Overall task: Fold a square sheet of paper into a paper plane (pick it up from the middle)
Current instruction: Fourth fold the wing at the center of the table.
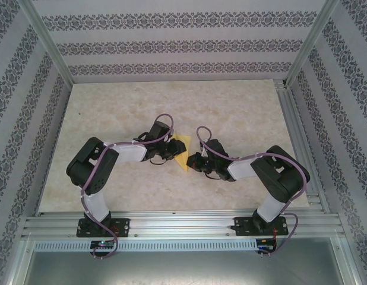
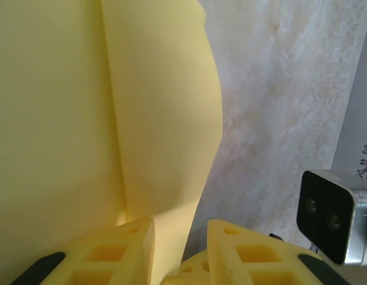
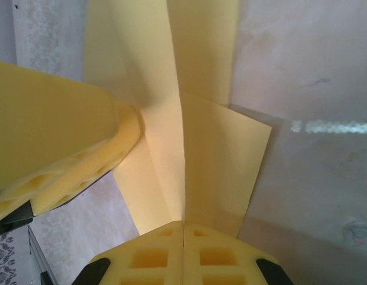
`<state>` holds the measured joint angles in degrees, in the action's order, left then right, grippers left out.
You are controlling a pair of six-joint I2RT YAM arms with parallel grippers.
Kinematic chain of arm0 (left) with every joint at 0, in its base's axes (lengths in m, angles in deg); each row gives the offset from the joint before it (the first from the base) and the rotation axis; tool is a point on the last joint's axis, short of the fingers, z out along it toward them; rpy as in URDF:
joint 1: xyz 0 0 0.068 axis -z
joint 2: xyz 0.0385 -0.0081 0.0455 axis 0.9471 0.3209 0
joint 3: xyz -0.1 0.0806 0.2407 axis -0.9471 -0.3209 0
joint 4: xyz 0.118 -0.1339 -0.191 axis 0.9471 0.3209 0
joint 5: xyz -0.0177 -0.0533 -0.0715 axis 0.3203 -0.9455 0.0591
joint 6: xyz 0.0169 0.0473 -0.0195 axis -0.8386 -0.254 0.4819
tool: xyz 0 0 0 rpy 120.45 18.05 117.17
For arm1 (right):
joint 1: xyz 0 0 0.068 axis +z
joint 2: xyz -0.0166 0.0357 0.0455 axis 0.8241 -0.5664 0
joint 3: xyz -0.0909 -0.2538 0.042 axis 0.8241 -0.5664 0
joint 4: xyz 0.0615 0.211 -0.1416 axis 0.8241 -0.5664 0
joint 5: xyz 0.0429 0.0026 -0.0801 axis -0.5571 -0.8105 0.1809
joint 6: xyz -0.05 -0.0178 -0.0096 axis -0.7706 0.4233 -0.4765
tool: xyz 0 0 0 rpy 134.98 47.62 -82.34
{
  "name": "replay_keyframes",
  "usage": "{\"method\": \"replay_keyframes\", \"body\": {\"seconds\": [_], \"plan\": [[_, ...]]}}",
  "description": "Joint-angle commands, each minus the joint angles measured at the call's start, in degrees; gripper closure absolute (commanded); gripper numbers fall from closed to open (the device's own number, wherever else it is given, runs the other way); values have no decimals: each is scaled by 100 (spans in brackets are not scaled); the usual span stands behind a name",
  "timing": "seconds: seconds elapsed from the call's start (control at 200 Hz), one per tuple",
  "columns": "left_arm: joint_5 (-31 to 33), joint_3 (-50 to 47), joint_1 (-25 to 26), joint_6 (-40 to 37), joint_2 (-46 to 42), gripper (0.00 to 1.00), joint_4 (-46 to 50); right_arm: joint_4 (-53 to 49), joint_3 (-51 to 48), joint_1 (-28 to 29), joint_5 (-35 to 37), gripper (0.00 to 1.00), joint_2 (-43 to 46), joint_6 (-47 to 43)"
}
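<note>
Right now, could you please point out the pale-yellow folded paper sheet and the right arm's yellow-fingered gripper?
pale-yellow folded paper sheet (image 1: 182, 152): top external view, on its visible middle between the two arms.
right gripper (image 3: 183, 227): right wrist view, on the seam where its shut fingertips pinch the paper.

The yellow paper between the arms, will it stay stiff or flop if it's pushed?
Probably floppy: the paper bows in the left wrist view, so free flaps would likely bend. Likely very light, as the right tool pinches it by one edge. The centre crease may stiffen it.
</note>
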<state>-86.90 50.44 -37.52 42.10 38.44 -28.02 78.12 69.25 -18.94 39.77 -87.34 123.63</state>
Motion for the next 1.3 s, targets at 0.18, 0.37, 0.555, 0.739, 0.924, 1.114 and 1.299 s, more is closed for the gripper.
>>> {"method": "replay_keyframes", "body": {"seconds": [0.18,0.37,0.555,0.739,0.924,1.114,1.299], "plan": [[-305,69,-43,12,190,68,-500,-24,-58,-83,75,100,64,116],[-301,38,-44,11,159,68,-508,-307,152,-77,-50,100,71,-110],[99,-129,-49,-89,-247,62,-318,-875,481,99,-111,100,51,-513],[426,-265,-53,-89,-560,57,-141,-1361,796,220,-45,100,-101,-706],[675,-461,-53,52,-702,59,-103,-1457,896,263,-66,100,-233,-737],[600,-453,-53,67,-658,64,-177,-1437,855,262,71,100,-274,-603],[394,-332,-53,17,-536,66,-210,-1351,758,240,201,100,-196,-493]]}}
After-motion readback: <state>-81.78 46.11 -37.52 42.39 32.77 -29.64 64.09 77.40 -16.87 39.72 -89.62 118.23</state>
